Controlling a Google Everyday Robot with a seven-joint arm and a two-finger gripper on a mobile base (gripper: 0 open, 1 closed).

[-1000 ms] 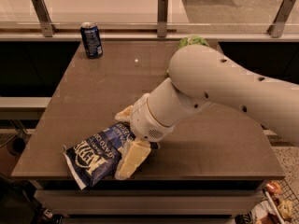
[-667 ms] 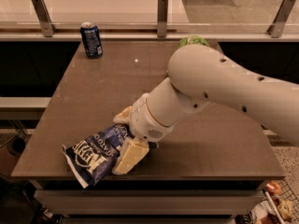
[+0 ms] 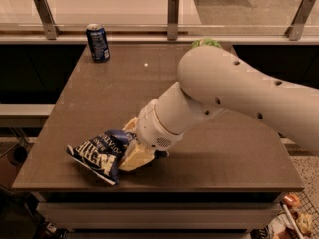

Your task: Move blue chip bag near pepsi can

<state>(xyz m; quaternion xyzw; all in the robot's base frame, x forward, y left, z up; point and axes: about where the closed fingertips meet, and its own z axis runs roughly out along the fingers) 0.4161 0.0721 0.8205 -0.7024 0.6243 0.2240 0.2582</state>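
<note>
While pepsi can (image 3: 97,42) stands at back, pincer (image 3: 125,147) clamped on end of blue chip bag (image 3: 97,153)

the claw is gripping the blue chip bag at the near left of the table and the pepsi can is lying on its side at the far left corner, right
Not quite. The camera view shows the pepsi can standing upright, not lying on its side, at the far left corner. The rest holds: the claw grips the blue chip bag at the near left of the table.

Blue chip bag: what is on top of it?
The hand clamps one end of the blue chip bag, a cream finger lying over it. The tip under the hand is covered.
</note>
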